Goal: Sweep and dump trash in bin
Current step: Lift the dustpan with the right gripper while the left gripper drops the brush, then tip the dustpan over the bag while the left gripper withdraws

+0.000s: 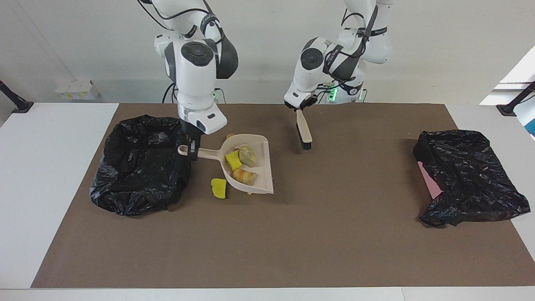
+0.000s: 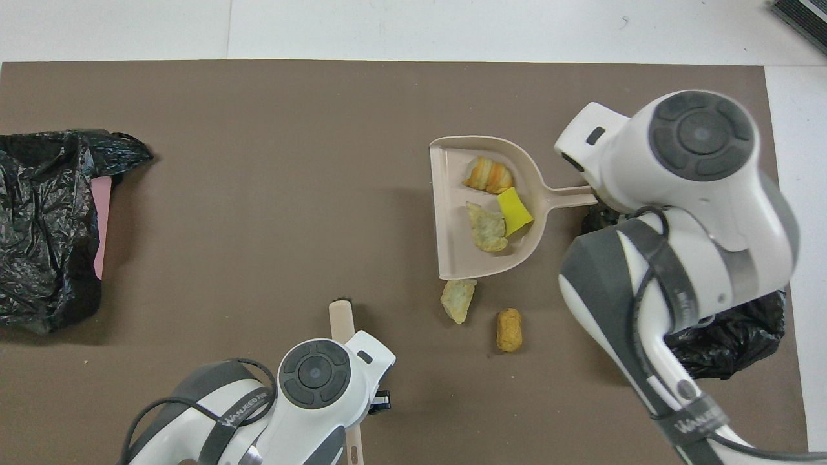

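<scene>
My right gripper (image 1: 192, 151) is shut on the handle of the beige dustpan (image 1: 262, 179), which hangs roughly level well above the mat beside the black-lined bin (image 1: 142, 167). Three pieces of trash lie in the pan: a yellow sponge bit (image 2: 515, 212), a beige chunk (image 2: 486, 227) and an orange-striped lump (image 2: 489, 176). On the mat lie a yellow sponge bit (image 1: 218, 188), a beige chunk (image 2: 458, 300) and a brown lump (image 2: 509, 330). My left gripper (image 1: 299, 109) is shut on the brush (image 1: 304, 131), which hangs bristles down over the mat near the robots.
A second crumpled black bag (image 1: 468, 175) with a pink sheet at its edge lies toward the left arm's end of the brown mat (image 1: 334, 234). In the overhead view my right arm hides most of the bin (image 2: 730, 342).
</scene>
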